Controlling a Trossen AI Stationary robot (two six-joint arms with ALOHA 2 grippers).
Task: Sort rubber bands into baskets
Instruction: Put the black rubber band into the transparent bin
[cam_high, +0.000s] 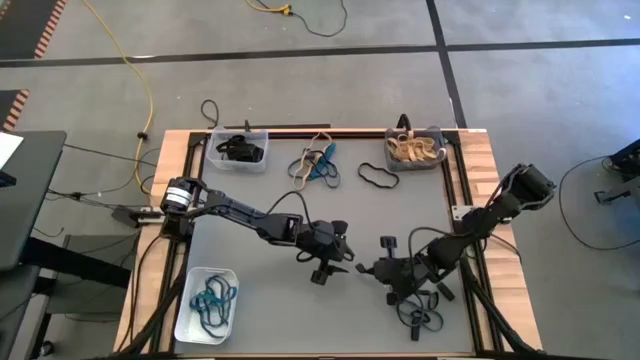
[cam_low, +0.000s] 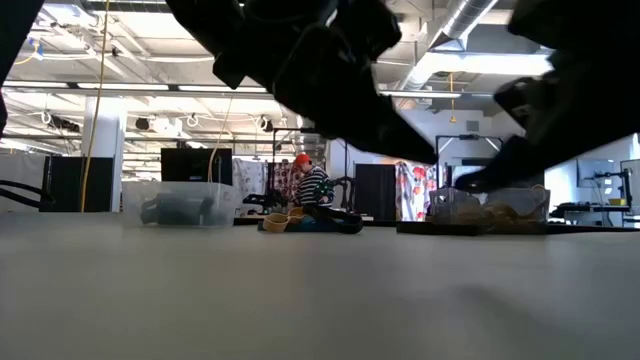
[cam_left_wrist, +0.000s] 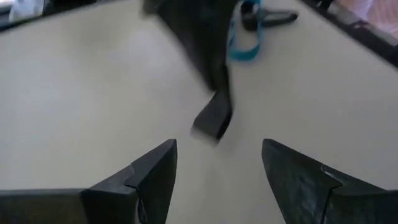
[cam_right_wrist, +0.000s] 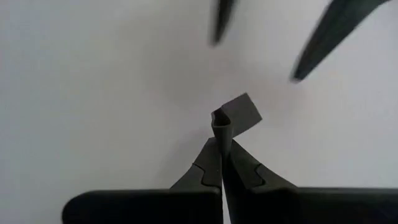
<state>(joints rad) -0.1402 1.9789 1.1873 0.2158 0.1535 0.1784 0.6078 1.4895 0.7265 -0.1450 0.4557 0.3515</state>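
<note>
My right gripper (cam_high: 374, 268) is low over the table's near middle, shut on a small dark grey rubber band (cam_right_wrist: 239, 115). My left gripper (cam_high: 345, 256) is open and empty just to its left, fingers pointing at that band (cam_left_wrist: 211, 121). The clear basket (cam_high: 238, 150) at the far left holds black bands. The dark grey basket (cam_high: 415, 150) at the far right holds tan bands. The white basket (cam_high: 207, 305) at the near left holds teal bands. Loose bands (cam_high: 315, 165) lie between the far baskets. A black loop (cam_high: 378, 178) lies beside them. My right gripper pinches the dark band by a folded edge (cam_right_wrist: 221, 119) between its two fingertips, only at their free ends. The rest of the flat band sticks out past the tips. In the left wrist view it hangs below the fingers (cam_left_wrist: 199, 56), just above the table.
A few teal and black bands (cam_high: 420, 316) lie near the table's near right edge, under the right arm. The wooden frame (cam_high: 165, 200) rims the grey mat. In the low view a person (cam_low: 312, 185) sits far behind the table.
</note>
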